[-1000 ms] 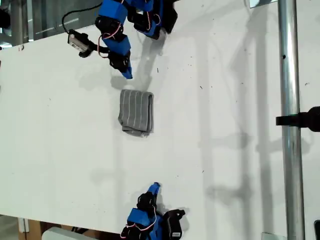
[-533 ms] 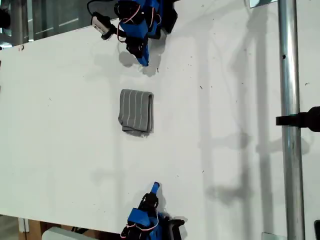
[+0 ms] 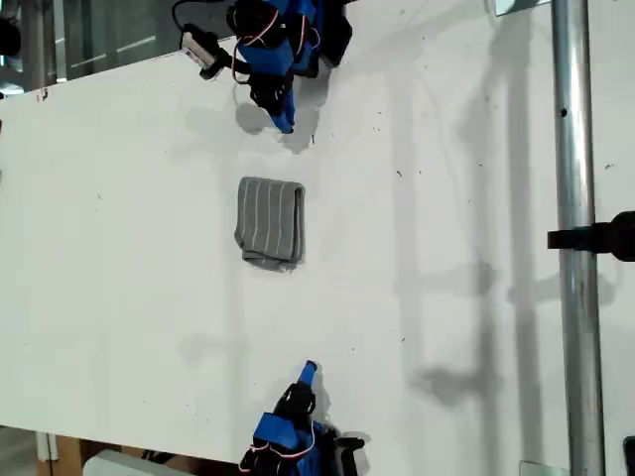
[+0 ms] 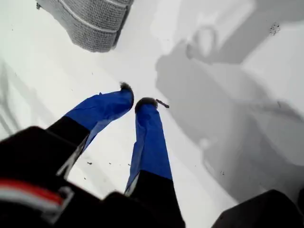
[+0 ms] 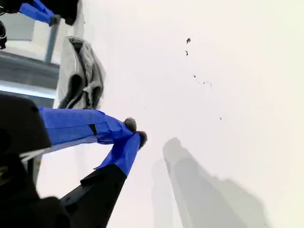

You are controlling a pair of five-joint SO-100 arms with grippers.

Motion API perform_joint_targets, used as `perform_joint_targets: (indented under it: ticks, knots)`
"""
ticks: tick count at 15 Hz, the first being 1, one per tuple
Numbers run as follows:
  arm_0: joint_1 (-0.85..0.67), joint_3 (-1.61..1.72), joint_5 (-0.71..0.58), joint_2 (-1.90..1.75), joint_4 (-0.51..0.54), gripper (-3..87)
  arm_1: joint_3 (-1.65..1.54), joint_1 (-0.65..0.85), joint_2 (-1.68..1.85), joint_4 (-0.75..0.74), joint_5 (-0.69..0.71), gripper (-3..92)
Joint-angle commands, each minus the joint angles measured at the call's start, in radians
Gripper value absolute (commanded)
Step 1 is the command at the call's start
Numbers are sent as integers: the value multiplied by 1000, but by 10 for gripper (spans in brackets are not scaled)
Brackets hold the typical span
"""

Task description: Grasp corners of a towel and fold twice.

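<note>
Exterior view: towel (image 3: pixel 270 220) lies folded into a narrow grey striped rectangle on the white tabletop (image 3: pixel 446 198), left of centre in this view, flat, touched by neither arm.

My first pincer (image 3: pixel 285 124) sits near the top edge of the exterior view, just beyond the towel's neat folded end. The first wrist view shows its blue tips (image 4: pixel 135 95) narrow, almost touching, holding nothing, with the towel (image 4: pixel 90 21) near.

My second pincer (image 3: pixel 310 369) sits at the bottom edge of the exterior view, well apart from the towel. The second wrist view shows it (image 5: pixel 135 131) pinched together and empty, with the towel's rumpled end (image 5: pixel 80 76) ahead.
</note>
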State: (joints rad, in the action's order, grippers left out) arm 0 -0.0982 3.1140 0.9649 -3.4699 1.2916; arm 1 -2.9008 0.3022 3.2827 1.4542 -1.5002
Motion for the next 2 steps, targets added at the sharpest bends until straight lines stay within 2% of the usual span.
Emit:
perform_joint_targets:
  ticks: [1,2]
  knots:
    - [0,5,-5,-5,0,-26,9,-3,2,9,9,67]
    - [0,5,-5,-5,0,-26,9,-3,2,9,9,67]
